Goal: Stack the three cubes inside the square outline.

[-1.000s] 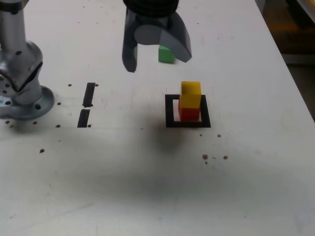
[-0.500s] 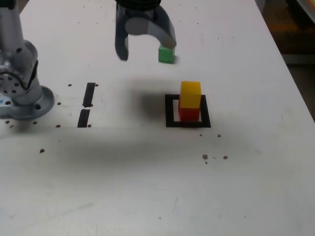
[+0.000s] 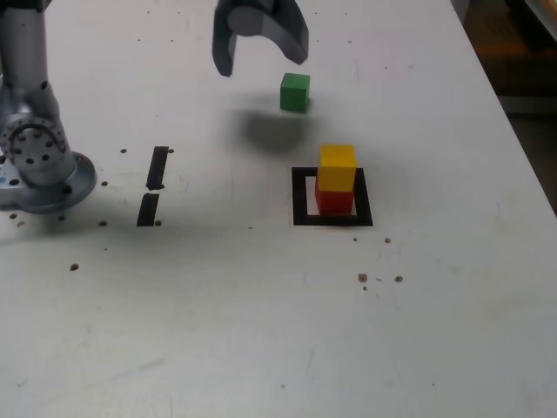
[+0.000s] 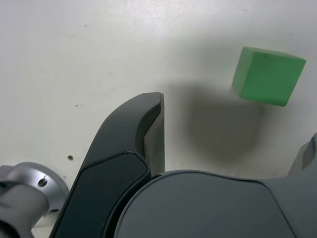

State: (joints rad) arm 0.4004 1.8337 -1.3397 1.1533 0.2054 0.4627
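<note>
A yellow cube (image 3: 337,165) sits on a red cube (image 3: 333,200) inside the black square outline (image 3: 302,198) on the white table. The green cube (image 3: 295,91) (image 4: 267,75) lies alone on the table farther back. My gripper (image 3: 261,57) hangs open above the table, up and to the exterior view's left of the green cube, with nothing between its fingers (image 4: 133,148). In the wrist view the green cube lies on the table ahead of the open jaws, toward the far finger, whose edge only just shows.
The arm's round metal base (image 3: 43,165) stands at the exterior view's left. Two short black tape strips (image 3: 153,185) lie between the base and the outline. Small dark specks dot the table. The table's right edge (image 3: 513,131) runs along a darker floor.
My gripper has moved away from the stack toward the back of the table, still open, and now hangs near the green cube. The cubes have not moved.
</note>
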